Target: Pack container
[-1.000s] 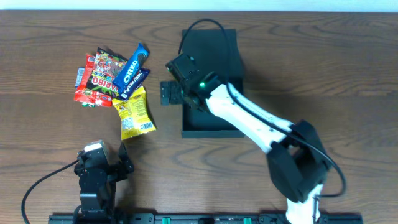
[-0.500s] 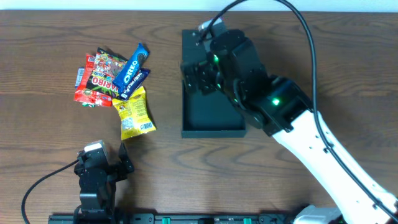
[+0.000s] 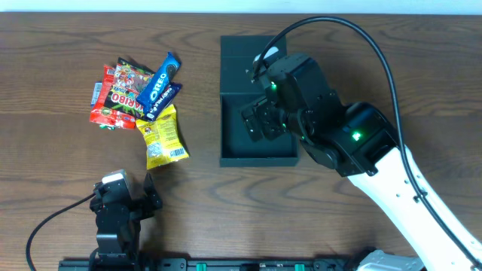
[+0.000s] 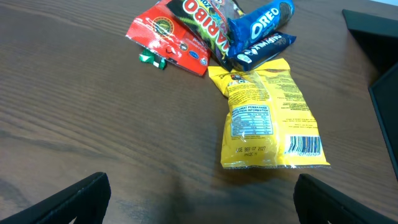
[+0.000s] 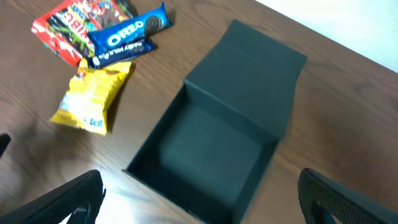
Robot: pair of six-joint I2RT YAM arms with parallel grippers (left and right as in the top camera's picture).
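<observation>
Dark container [image 3: 235, 139] open, lid flap [image 3: 237, 64] lying far-side; long axis near-far.

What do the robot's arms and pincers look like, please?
The right arm has white links, black joints, green lights and a looping black cable; its pincer is black. The left arm is black with a white cap and a trailing black cable.

A yellow snack packet [image 4: 270, 118] is seen flat on a wooden table [image 4: 93, 124]. Blue Oreo packets [image 4: 264, 22] and a red Haribo bag [image 4: 180, 31] are piled just beyond it.
</observation>
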